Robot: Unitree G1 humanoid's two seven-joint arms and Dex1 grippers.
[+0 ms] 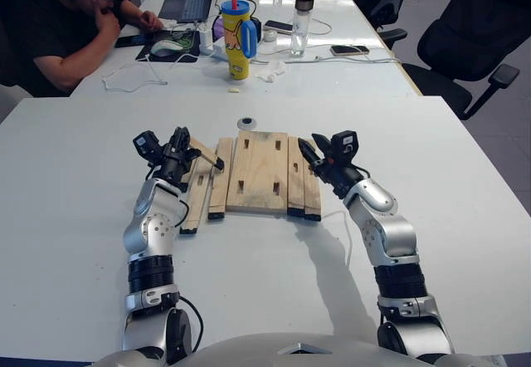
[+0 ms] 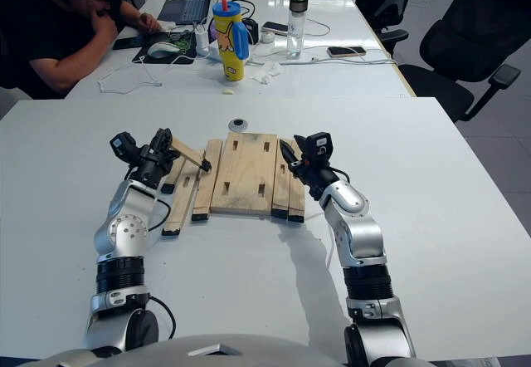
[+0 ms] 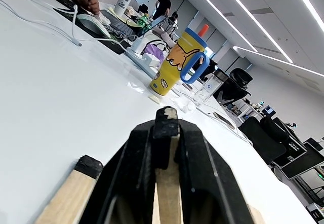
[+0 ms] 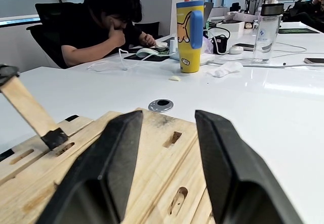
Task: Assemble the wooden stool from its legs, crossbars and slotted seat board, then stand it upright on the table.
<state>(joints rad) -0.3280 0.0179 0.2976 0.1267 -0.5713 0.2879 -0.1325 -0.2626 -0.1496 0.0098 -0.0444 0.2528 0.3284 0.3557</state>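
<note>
The slotted seat board (image 1: 259,172) lies flat mid-table. Two wooden legs with black tips (image 1: 199,194) lie along its left side, and two more (image 1: 304,186) along its right. My left gripper (image 1: 184,145) hovers over the left legs, shut on a short wooden crossbar (image 1: 207,156) that slants toward the board, its black tip lowered. In the left wrist view the fingers (image 3: 136,153) pinch that bar (image 3: 166,120). My right gripper (image 1: 307,151) stands open over the far end of the right legs, with nothing between the fingers (image 4: 116,148); the board (image 4: 152,133) lies to their left.
A small round metal disc (image 1: 246,123) lies just beyond the board. On the table behind stand a yellow cup with a blue handle (image 1: 236,39), a water bottle (image 1: 302,22), cables and a laptop. A person sits at the far left. White table (image 1: 75,184) spreads either side.
</note>
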